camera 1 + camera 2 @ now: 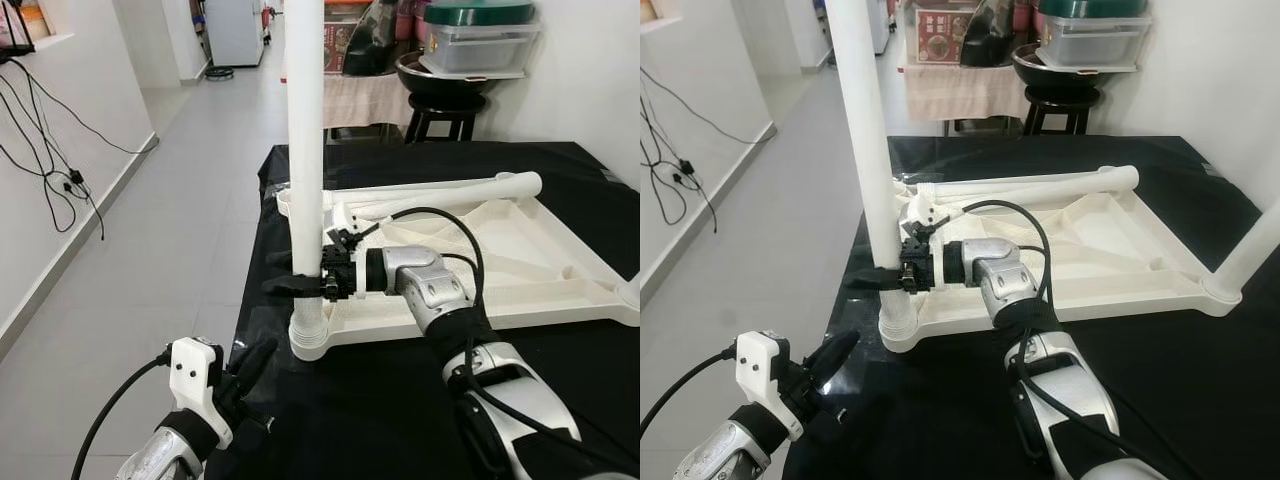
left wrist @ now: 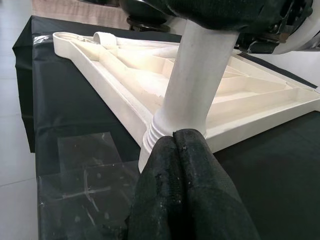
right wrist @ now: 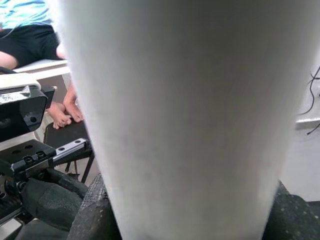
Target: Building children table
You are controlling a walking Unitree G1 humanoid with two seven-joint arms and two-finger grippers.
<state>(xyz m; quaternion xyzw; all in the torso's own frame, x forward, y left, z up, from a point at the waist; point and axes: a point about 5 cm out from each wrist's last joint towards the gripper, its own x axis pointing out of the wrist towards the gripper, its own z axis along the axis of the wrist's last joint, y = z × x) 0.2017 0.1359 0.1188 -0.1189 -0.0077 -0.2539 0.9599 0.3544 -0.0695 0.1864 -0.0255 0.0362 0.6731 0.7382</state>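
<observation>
On the black-covered desk [image 1: 560, 170] lies the white tabletop [image 1: 500, 262], upside down, with one white leg [image 1: 305, 150] standing upright in its near left corner socket. Right gripper [image 1: 300, 283] has its jaws clamped around that leg low down. Left gripper [image 1: 262, 355] hovers just beside the desk's left edge, jaws together. Another leg [image 1: 450, 192] lies across the tabletop's far side.

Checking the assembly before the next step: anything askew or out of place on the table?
One thing: a loose table leg lies flat across the upturned tabletop, not in a socket. The right tool grips the upright leg standing in the near corner socket; it looks straight. The left tool is low, off the cloth's edge.
</observation>
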